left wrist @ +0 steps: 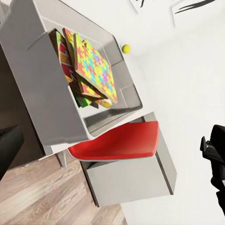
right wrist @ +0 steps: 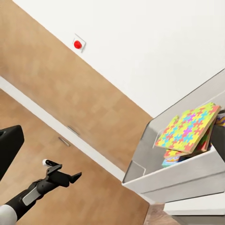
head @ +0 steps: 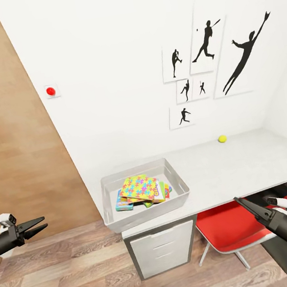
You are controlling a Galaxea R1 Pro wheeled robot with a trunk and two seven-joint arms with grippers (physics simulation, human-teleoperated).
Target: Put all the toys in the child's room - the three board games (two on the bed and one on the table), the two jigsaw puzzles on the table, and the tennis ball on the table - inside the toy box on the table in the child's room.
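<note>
Resting at the left end of the table, the toy box holds a loose stack of toys, with a jigsaw puzzle lying uppermost and tilted across flat printed boxes whose edges poke out beneath it. Those lower layers look like board games, though how many lie there cannot be counted from any view. Well apart from the bin, the tennis ball sits on the desk top close to the wall, below the black baseball-player pictures. Under the table stand a white drawer unit and, beside it, a red chair pushed partly beneath the top. A red button is fixed on the wall near the wooden panel. Low over the plank floor, the left gripper hangs with its fingers wide open and nothing between them. On the other side, the right gripper hovers in front of the chair, its dark fingers spread wide open and holding nothing.
</note>
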